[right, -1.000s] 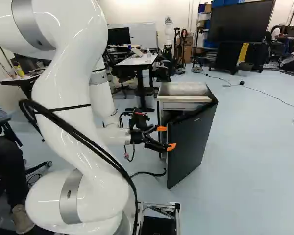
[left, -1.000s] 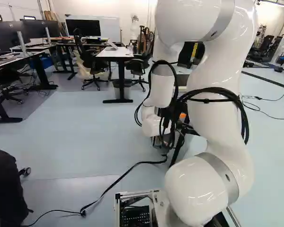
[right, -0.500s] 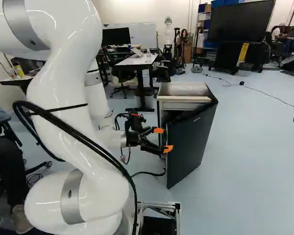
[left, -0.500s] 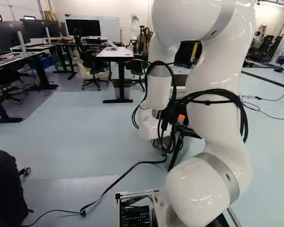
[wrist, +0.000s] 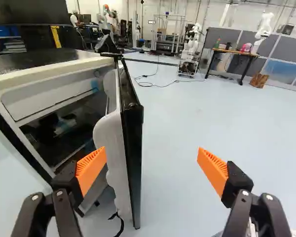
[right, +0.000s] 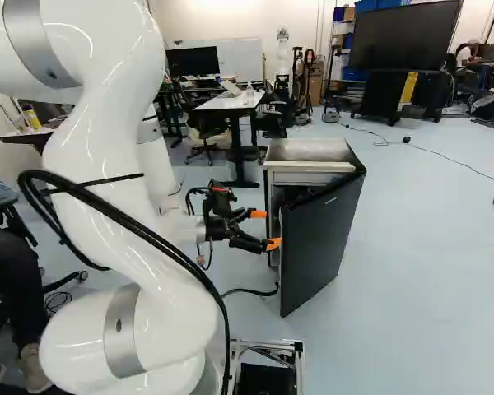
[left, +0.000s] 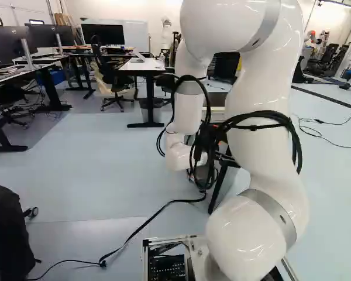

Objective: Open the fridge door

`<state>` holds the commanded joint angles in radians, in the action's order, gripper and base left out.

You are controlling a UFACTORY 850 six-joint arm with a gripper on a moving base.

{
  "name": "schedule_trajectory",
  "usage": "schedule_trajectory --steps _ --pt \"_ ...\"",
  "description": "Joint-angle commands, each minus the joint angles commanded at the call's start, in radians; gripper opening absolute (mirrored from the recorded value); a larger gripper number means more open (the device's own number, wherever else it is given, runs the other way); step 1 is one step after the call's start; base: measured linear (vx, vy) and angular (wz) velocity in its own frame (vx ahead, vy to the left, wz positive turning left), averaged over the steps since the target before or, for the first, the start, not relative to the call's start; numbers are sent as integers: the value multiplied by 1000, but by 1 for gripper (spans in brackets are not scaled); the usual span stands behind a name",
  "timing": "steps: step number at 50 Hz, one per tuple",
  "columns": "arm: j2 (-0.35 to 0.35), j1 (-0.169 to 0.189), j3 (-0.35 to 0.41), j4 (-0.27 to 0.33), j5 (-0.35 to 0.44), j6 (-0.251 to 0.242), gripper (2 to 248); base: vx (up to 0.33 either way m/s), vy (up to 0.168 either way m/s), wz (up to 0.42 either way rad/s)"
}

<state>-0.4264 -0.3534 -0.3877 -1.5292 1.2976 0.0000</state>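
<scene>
In the right base view, we find the fridge [right: 309, 150] on the floor [right: 428, 247], right of the arm [right: 107, 164]. Behind the fridge, leftward, a bottle [right: 249, 92] stands on a desk [right: 227, 103]; a screen [right: 405, 37] stands behind, rightward.

The white arm [right: 99, 173] rises from its lowest joint [right: 82, 337], bends high up and runs down to the wrist [left: 177, 155]; the black gripper [right: 266, 229] points right, its two fingers [wrist: 68, 183] spread wide, orange pads [wrist: 92, 169] well apart.
</scene>
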Motion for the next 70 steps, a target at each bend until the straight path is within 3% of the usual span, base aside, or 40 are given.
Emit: schedule_trajectory --steps 20,50,70 --pt "-52 46 -120 -68 0 0 247 0 0 0" --pt "-87 213 -202 -170 2 0 247 0 0 0" --pt "-85 314 -197 -178 3 0 247 0 0 0"
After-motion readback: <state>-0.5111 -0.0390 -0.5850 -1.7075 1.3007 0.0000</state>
